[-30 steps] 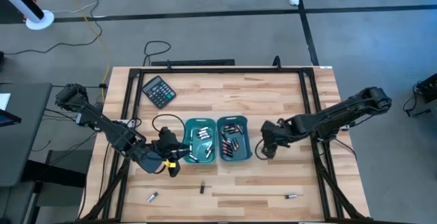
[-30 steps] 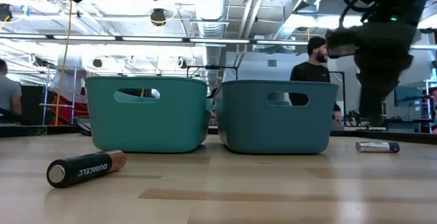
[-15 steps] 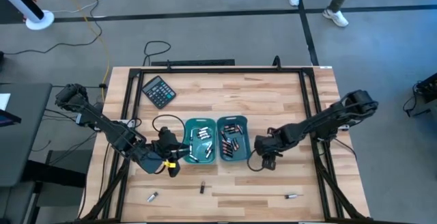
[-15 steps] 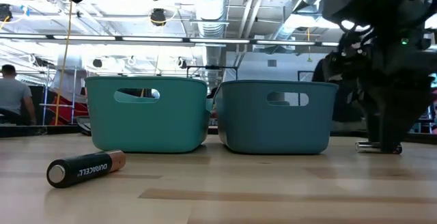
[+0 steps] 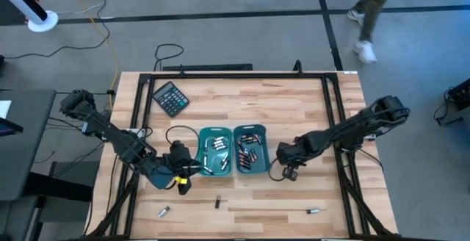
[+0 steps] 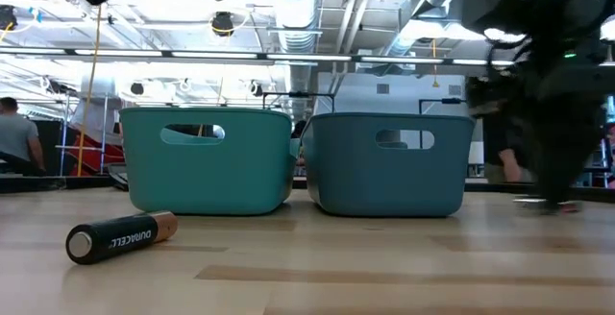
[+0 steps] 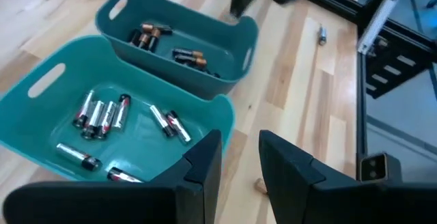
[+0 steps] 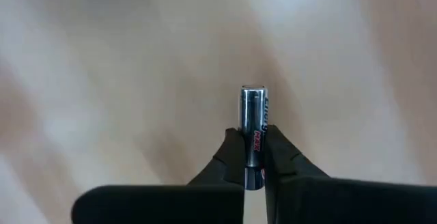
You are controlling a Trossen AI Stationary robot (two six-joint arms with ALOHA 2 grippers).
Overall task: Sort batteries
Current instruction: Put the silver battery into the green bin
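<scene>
From above, the calculator (image 5: 170,98) lies at about ten o'clock of the wooden table (image 5: 294,116). The left gripper (image 5: 183,184) hovers at eight o'clock of the table's middle, just beside the left bin (image 5: 216,151); its fingers (image 7: 205,162) stand a narrow gap apart with nothing between them. A silvery cell (image 5: 164,211) lies at seven o'clock near the front edge, and a dark Duracell battery (image 5: 217,203) lies at six o'clock, the same one lying in the foreground of the low view (image 6: 121,235).

The two teal bins touch side by side at the centre. The left bin (image 7: 102,125) holds silvery-grey batteries (image 7: 101,113); the right bin (image 5: 250,150) holds dark copper-ended batteries (image 7: 187,57).

The right gripper (image 5: 288,173) is down at four o'clock of the bins, close to the right bin, its fingers (image 8: 233,157) clamped on a silver battery (image 8: 253,121) over the wood. Another small cell (image 5: 315,211) lies at five o'clock near the front edge. A person's leg (image 5: 371,13) crosses the floor at one o'clock beyond the table.
</scene>
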